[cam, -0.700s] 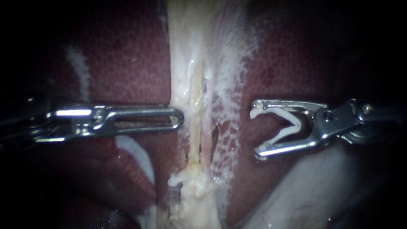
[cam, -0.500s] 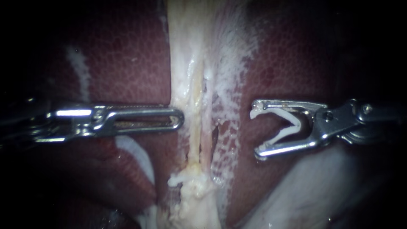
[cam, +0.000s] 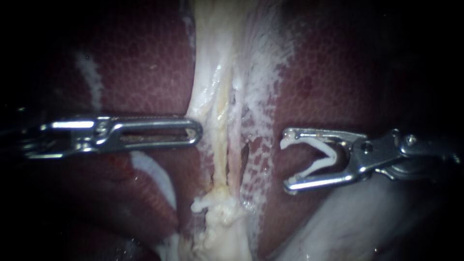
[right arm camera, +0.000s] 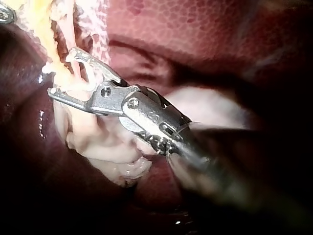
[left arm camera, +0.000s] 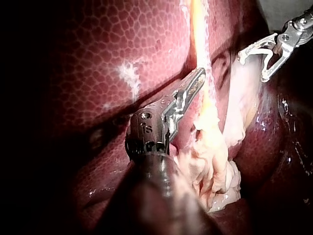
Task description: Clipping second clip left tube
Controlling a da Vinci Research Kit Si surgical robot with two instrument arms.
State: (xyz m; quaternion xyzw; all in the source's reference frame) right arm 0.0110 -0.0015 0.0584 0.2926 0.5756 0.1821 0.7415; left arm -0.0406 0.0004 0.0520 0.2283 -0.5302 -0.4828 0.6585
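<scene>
Two thin tubes run down the middle of the endoscope view in a pale band of tissue: a yellowish left tube (cam: pixel 220 145) and a pinker right tube (cam: pixel 235 145). My left instrument (cam: pixel 197 131) comes in from the left, its slotted jaws together on the band's left edge, which bows toward it. In the left wrist view its jaws (left arm camera: pixel 200 73) lie against the yellow tube (left arm camera: pixel 199 29). My right instrument (cam: pixel 286 159) holds an open white clip (cam: pixel 321 154) between wide jaws, a short way right of the tubes and not touching them. The right wrist view shows these jaws (right arm camera: pixel 61 71) close beside the strands.
Dark red liver (cam: pixel 145 72) lies on both sides of the band. A ragged whitish clump of tissue (cam: pixel 217 205) sits where the tubes end low down. Pale smooth tissue (cam: pixel 348 217) lies under my right instrument's shaft.
My left instrument has drawn back to the left, pulling the band's edge with it. My right instrument with its clip has shifted slightly left and down, nearer the tubes.
</scene>
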